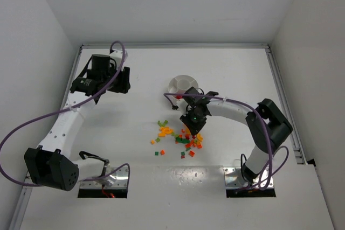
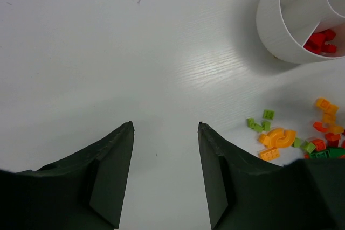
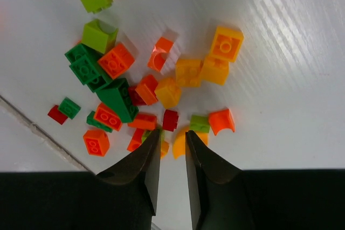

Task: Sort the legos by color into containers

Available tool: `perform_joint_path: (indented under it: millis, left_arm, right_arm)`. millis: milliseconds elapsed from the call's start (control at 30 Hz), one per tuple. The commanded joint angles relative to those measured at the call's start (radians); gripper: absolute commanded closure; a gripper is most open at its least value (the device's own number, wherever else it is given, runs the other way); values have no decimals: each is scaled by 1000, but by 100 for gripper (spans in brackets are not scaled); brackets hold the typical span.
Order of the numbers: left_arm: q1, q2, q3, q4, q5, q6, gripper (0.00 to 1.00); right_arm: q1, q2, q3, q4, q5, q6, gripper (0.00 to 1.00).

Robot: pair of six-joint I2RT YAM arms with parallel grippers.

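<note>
Nearest us, the tabletop [image 1: 178, 187] lay bare from its near edge up to the legos [image 1: 180, 138]. These were a loose scatter of red, orange, yellow and green bricks lying mid-table, with open room to their left and right.

The right gripper [image 3: 172, 136] hung low over the right side of that scatter, its jaws only a narrow slit apart. A yellow piece [image 3: 179, 146] lay right at the mouth of the slit. From the wrist view we could not tell whether the tips had hold of it or merely stood over it. Just past the tips the bricks crowded close, several touching one another.

Beyond the scatter and clear of it stood the white dish [image 1: 180, 83], with a few red bricks [image 2: 319, 41] in one compartment. Off to the far left, the left gripper [image 2: 165, 127] hovered over bare tabletop, jaws wide apart and holding nothing. It faced towards the dish and the scatter. White walls [image 1: 161, 4] closed off the left, far and right edges.
</note>
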State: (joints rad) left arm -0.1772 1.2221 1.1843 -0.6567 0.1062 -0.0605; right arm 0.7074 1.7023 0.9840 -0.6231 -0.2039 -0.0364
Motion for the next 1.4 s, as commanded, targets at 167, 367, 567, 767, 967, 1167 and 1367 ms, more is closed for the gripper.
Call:
perform_joint_path:
  millis: [167,367,567,767,967,1167,1367]
  left_arm:
    - [-8,-38,-6,23,-10,11,43]
    - [-8,-38,-6,23,-10,11,43]
    - [-8,-20,-6,23,-10,11,43]
    - [-8,-10,-6,23,-10,21,43]
    - [-8,-1,-6,23,-10,21,43]
    - [-8,-1,-6,23,-10,21,43]
    - [-8,-1,-6,23,-10,11,43]
  right_arm:
    - [30,55,87,20,-5,23,74]
    - [41,92,96,20,14,23,74]
    - [41,121,96,20,23,32,74]
    - [41,131,65,29,52,32,74]
    - [32,149,65,39,40,43,74]
    - [32,116,22,39,40,43,73]
    - [32,70,13,39,31,33,67]
